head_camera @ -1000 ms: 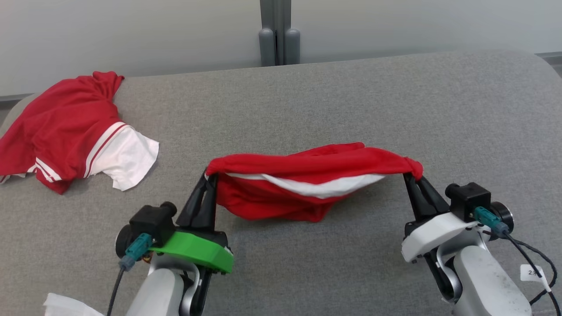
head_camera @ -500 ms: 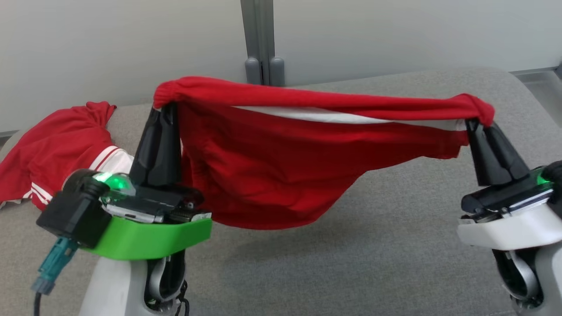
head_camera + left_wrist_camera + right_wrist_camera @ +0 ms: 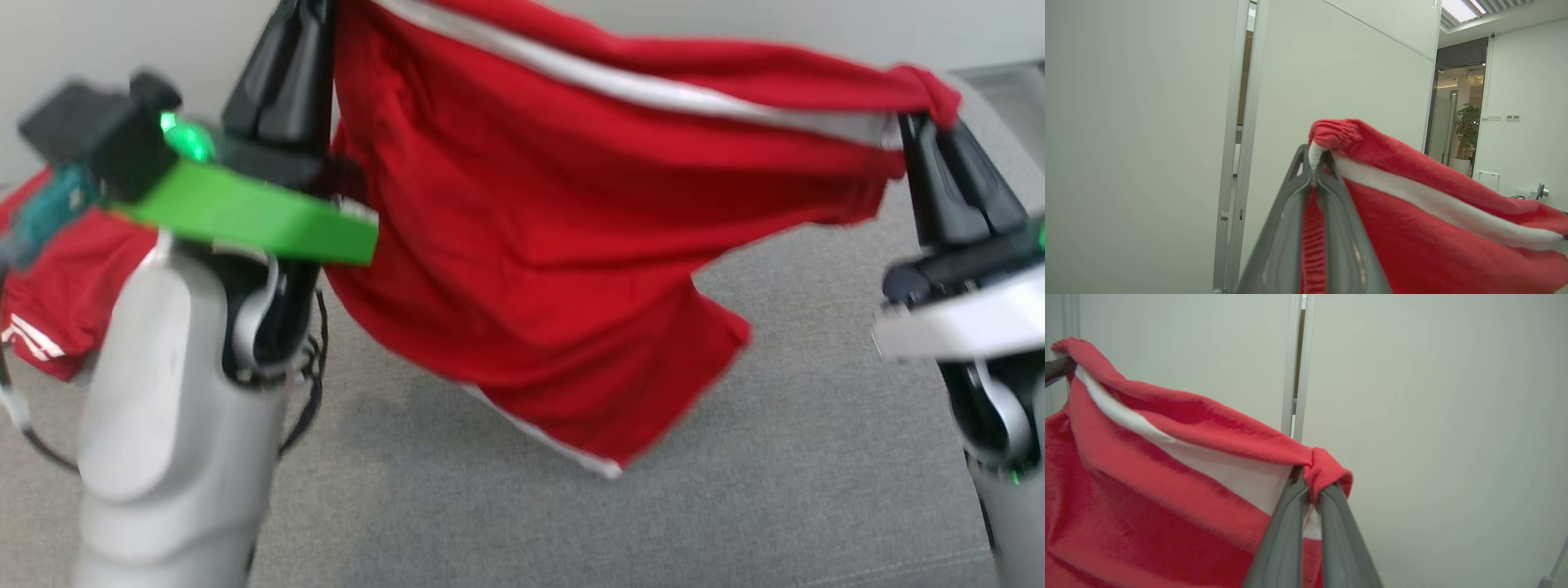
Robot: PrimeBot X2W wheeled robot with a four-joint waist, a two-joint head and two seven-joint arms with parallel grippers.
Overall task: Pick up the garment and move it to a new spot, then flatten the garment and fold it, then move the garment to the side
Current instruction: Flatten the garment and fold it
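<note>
A red garment with a white stripe hangs in the air, stretched between both grippers above the grey surface. My left gripper is shut on its left corner at the top of the head view; in the left wrist view that gripper pinches the bunched red and white cloth. On the right, my right gripper is shut on the other corner, and the right wrist view shows its tips clamped on the knotted red edge. The garment's lower edge dangles free, off the surface.
A second red garment with white stripes lies on the grey surface at the far left, partly behind my left arm. A pale wall with a metal post stands behind. The grey surface's far right corner curves away.
Both grippers have risen with the garment, lifting it off the surface so it hangs open between them. The head camera has also shifted, and the view is blurred by motion.
</note>
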